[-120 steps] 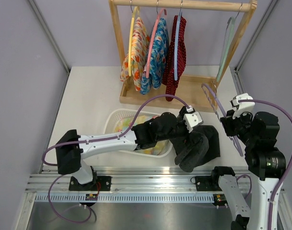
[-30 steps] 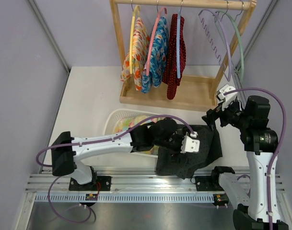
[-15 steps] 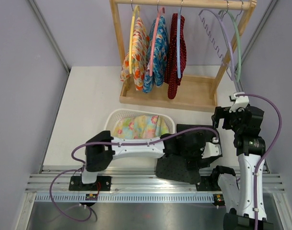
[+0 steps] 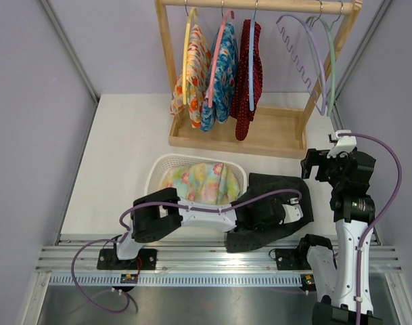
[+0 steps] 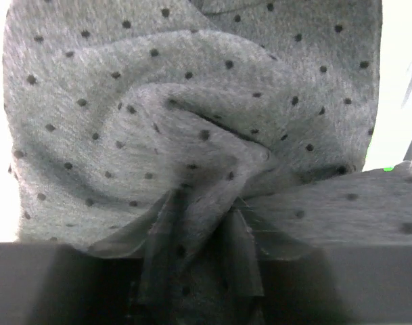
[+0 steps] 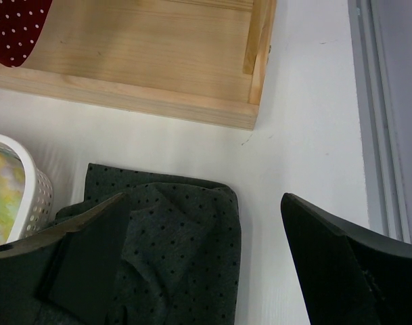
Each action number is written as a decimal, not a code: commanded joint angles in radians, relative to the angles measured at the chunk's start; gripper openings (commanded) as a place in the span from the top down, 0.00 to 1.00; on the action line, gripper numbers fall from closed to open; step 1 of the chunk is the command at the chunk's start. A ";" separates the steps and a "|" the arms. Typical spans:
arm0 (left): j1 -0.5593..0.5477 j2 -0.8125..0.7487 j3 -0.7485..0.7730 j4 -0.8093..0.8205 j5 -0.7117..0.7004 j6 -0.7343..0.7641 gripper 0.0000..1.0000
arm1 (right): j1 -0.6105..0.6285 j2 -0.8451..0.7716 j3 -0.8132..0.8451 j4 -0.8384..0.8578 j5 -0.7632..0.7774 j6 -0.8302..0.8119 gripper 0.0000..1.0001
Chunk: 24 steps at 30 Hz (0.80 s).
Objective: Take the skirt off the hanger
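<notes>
Top view: the skirt [image 4: 273, 188] is seen off the purple hanger [image 4: 306, 61], lying at 4 o'clock beside the basket [image 4: 156, 172].

Left wrist: its dotted cloth is pinched in the clenched left gripper [image 5: 199, 250].

Right wrist: the right gripper [image 6: 204, 203] is held spread and empty.

Grasping is judged under way, and lifting is called for next.
</notes>
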 commanded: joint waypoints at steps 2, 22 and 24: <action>0.003 -0.081 -0.089 0.245 0.005 0.072 1.00 | -0.013 -0.014 -0.001 0.051 0.026 0.009 0.00; -0.001 -0.848 -0.059 0.166 -0.426 0.280 1.00 | -0.030 -0.007 -0.004 0.066 0.063 0.012 0.01; 0.008 -0.871 -0.022 0.125 -0.484 0.287 1.00 | -0.032 -0.007 -0.004 0.066 0.066 0.012 0.00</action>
